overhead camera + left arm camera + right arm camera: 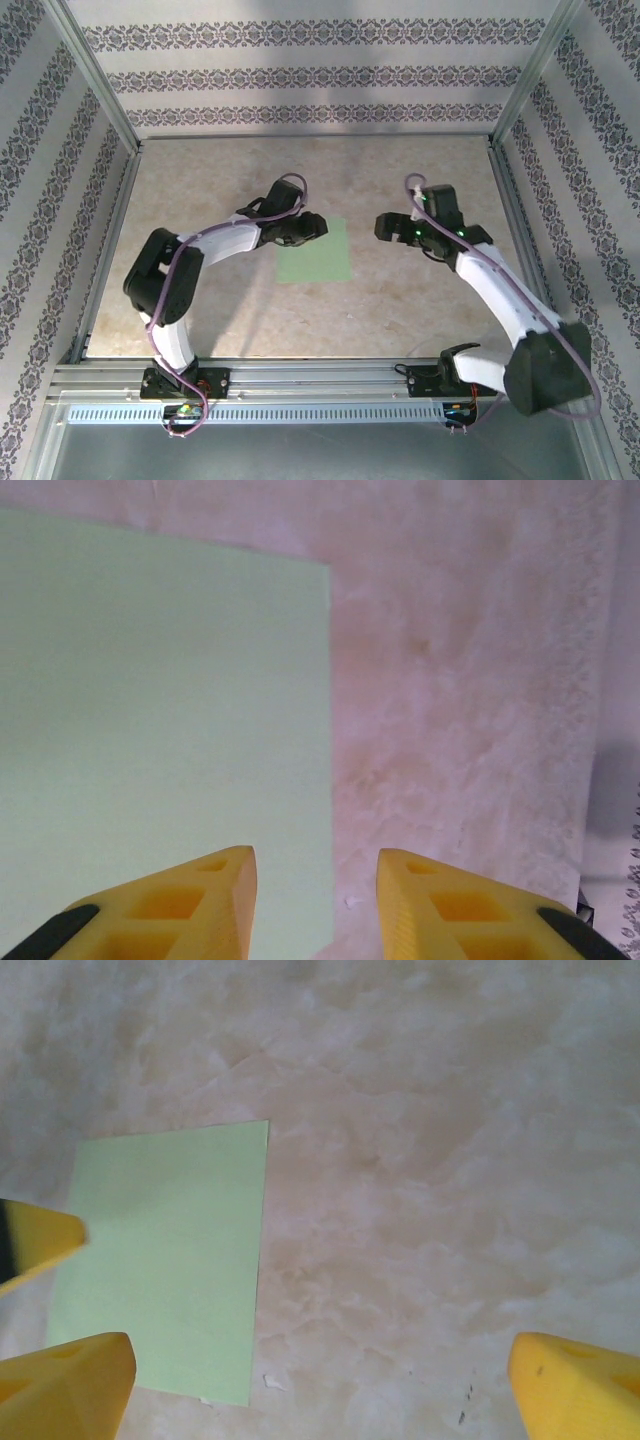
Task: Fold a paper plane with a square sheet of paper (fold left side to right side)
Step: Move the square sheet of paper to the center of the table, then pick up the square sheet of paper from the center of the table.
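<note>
The sheet of paper (318,255) is lying flat and unfolded at the middle of the desk (420,310). The left pincer (320,224) is hovering over its far edge, jaws narrowly apart and gripping nothing, one paper edge running beneath the gap. The right pincer (383,228) is hanging just off the sheet's right side, spread wide and empty. The left arm is sitting nearer for carrying the left side across.
</note>
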